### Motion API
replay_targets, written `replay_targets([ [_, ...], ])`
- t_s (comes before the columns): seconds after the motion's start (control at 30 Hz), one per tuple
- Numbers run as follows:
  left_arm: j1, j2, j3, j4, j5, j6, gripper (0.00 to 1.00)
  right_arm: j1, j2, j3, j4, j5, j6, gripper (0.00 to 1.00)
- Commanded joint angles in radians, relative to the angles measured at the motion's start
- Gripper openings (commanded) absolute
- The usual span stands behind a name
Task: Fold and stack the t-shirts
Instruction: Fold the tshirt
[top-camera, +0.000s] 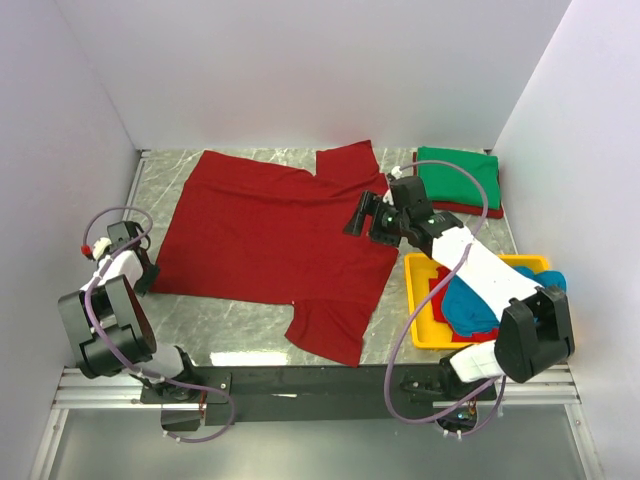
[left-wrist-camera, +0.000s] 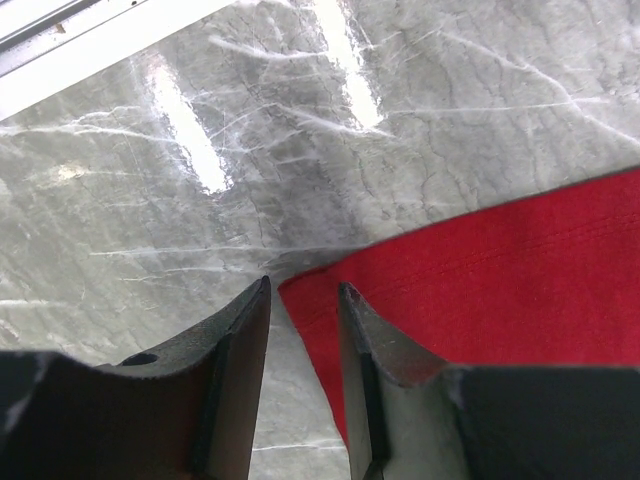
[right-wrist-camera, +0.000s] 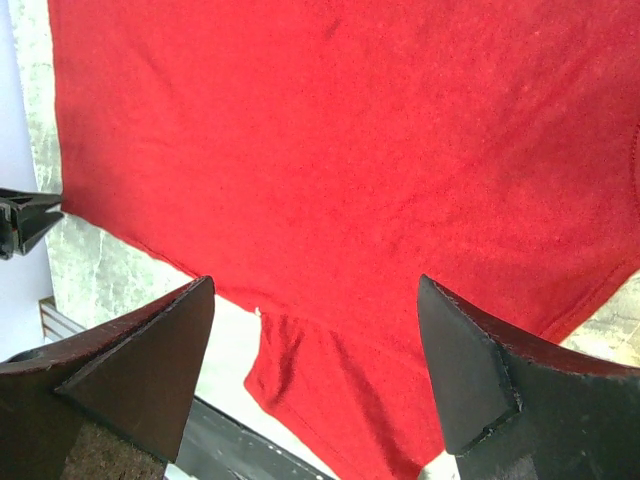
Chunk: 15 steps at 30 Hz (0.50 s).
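- The red t-shirt (top-camera: 265, 235) lies spread flat on the marble bench (top-camera: 230, 332), with its sleeves out to the far and near sides. We judge that it is laid open like this so that it can be folded cleanly.
- The left hand (left-wrist-camera: 305, 287) sits low at the shirt's near-left corner. Its jaws are narrow but apart, and the tip of the hem lies right between the fingertips. We see a gap there, so the cloth is not yet pinched.
- A corner is a sensible place to grip. It gives a thin edge to lift, and the fold line can run straight from it.
- The right hand (right-wrist-camera: 315, 335) hangs above the shirt's right side, near the sleeve. Its jaws are spread wide and grasp nothing. It seems placed to take the opposite edge, so that both arms can carry the fold together.
- A folded green t-shirt (top-camera: 460, 175) rests at the far right of the bench, with a strip of dark red cloth (top-camera: 470, 209) showing under its near edge. We take this to be the stack.
- A teal blue t-shirt (top-camera: 470, 305) lies bunched in the yellow tray (top-camera: 522, 262), unfolded and partly hidden by the right arm.
- In our judgement the task is partway done, with the red shirt in hand and the blue one waiting.
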Motion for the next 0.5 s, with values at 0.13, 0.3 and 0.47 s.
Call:
replay_targets([
  [0.13, 0.004, 0.023, 0.031, 0.032, -0.005, 0.0, 0.38, 0.006, -0.066, -0.032, 0.026, 0.027, 0.013, 0.88],
  [0.3, 0.002, 0.042, 0.033, 0.035, 0.001, 0.003, 0.31, 0.008, -0.107, -0.072, 0.026, 0.035, 0.022, 0.88],
  [0.47, 0.002, 0.053, 0.033, 0.033, 0.005, 0.004, 0.21, 0.04, -0.158, -0.113, 0.003, 0.059, 0.022, 0.88],
])
